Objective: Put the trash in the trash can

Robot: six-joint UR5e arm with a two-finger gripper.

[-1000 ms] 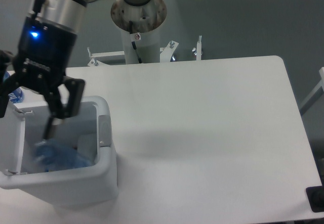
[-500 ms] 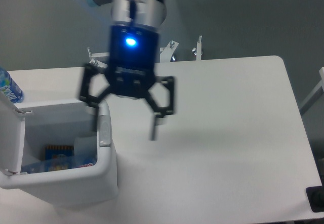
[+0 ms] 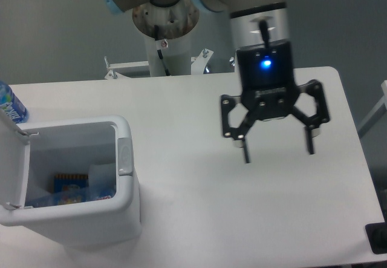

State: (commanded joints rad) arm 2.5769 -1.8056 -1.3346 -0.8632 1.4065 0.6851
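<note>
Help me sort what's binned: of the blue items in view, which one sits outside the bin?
The blue-labelled bottle at the table's far left edge, behind the trash can. The blue snack packet lies inside the can.

no text, label or number here can be read.

A white table (image 3: 199, 111) with rounded corners carries two things — the white trash can (image 3: 91, 219), lid open, at the near left corner, and a blue-labelled bottle (image 3: 9, 106) beyond it at the left edge.
</note>
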